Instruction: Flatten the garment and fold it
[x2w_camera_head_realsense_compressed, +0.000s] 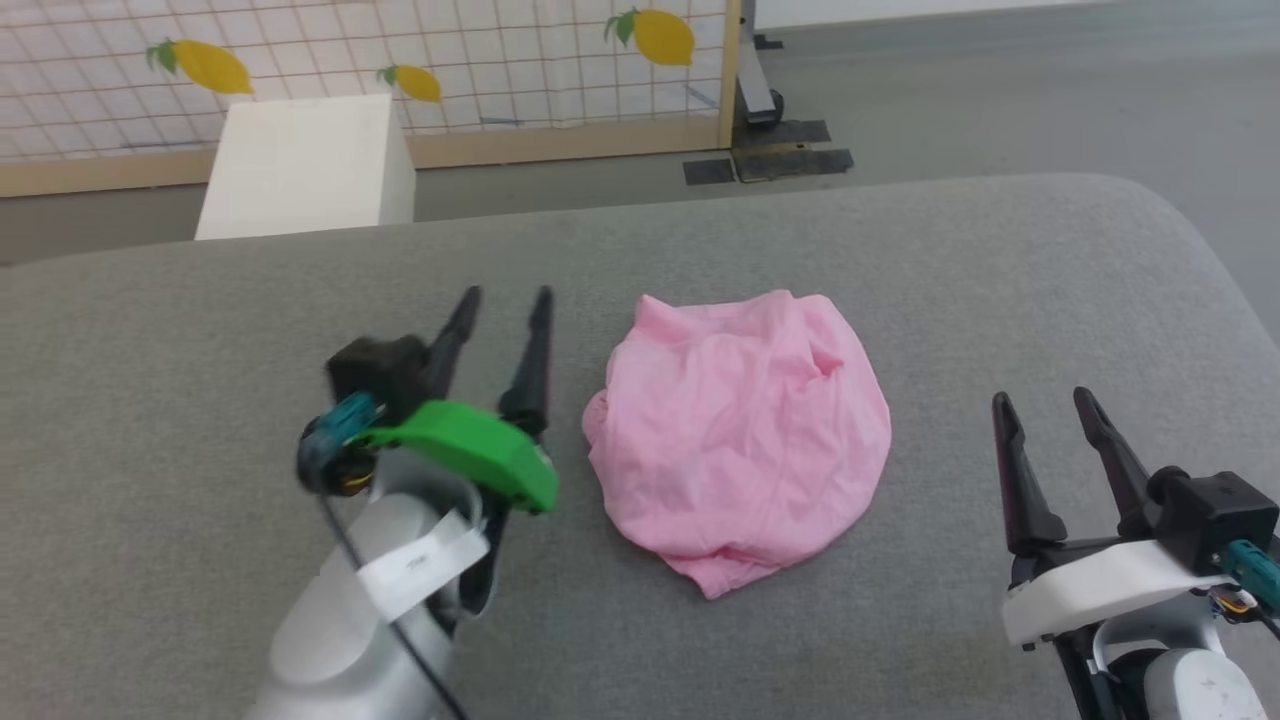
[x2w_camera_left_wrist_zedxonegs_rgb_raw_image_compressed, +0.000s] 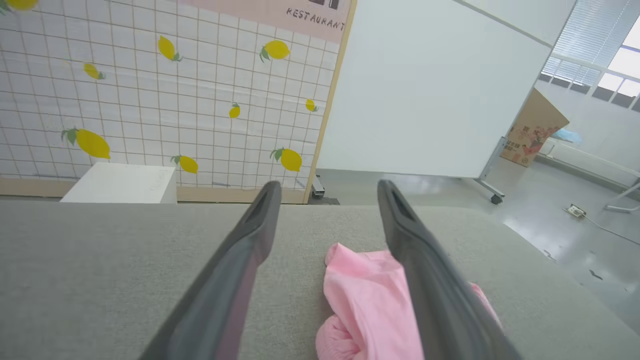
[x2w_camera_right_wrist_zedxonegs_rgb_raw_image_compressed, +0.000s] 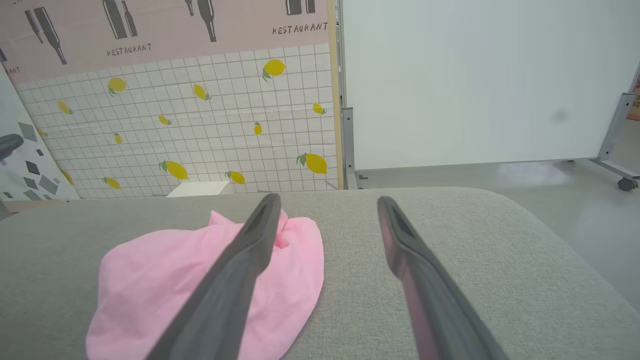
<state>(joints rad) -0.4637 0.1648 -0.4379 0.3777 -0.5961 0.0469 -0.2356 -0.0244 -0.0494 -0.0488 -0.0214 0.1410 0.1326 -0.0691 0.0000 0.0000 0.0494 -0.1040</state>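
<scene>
Left gripper (x2w_camera_head_realsense_compressed: 507, 293), right gripper (x2w_camera_head_realsense_compressed: 1042, 397) flank garment (x2w_camera_head_realsense_compressed: 740, 440), seemingly apart.

The crumpled thin-cloth garment (x2w_camera_head_realsense_compressed: 740, 440) was pink, the fuzzy table top (x2w_camera_head_realsense_compressed: 150, 330) grey, and the upper-left white checked wall (x2w_camera_head_realsense_compressed: 520, 70) had yellow lemons (x2w_camera_head_realsense_compressed: 212, 66).

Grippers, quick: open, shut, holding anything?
Left gripper: open, empty, beside the garment.
Right gripper: open, empty, apart from the garment.

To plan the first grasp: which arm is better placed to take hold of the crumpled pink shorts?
Probably left: the left gripper, open, is close beside the shorts; the right gripper, also open, is farther off.
</scene>
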